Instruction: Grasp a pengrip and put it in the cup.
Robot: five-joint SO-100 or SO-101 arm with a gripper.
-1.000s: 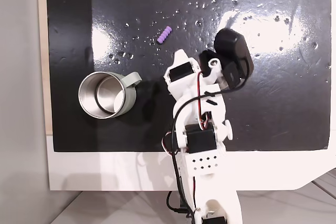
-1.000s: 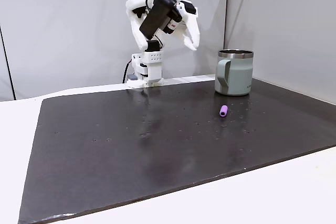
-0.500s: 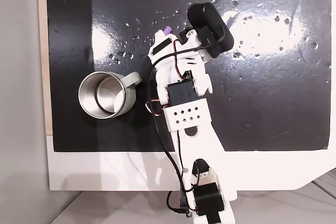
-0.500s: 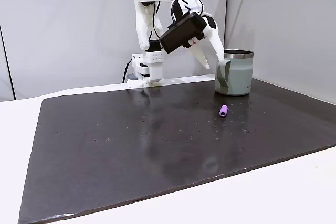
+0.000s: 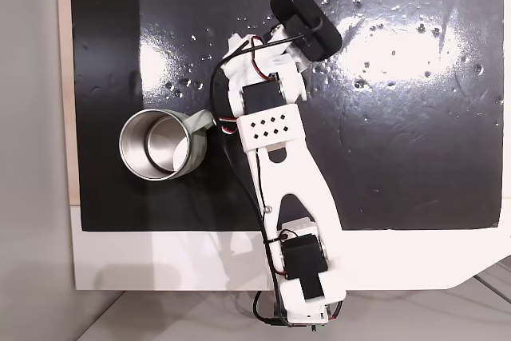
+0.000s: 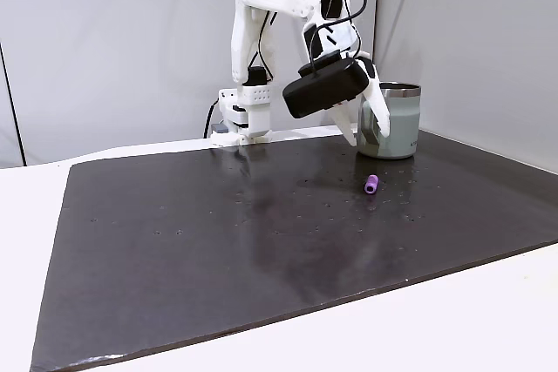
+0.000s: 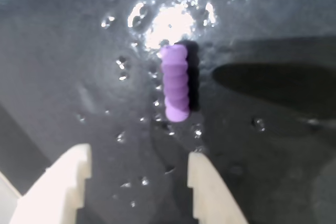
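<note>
Since half a second ago the arm has reached further out and dropped lower, bringing the gripper point(image 7: 136, 182) over the pengrip point(image 7: 176, 82). Its fingers are spread apart and hold nothing, framing the pengrip lengthwise for a pinch. The pengrip lies on the black mat point(image 6: 174, 233), near the cup point(image 6: 392, 124).

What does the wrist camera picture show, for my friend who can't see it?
A tiny light-purple bumpy pengrip lies on a shiny black mat dotted with small specks. The two white fingers of the robot's open tool poke up from the bottom edge, with the pengrip just beyond the gap between them, untouched.
</note>
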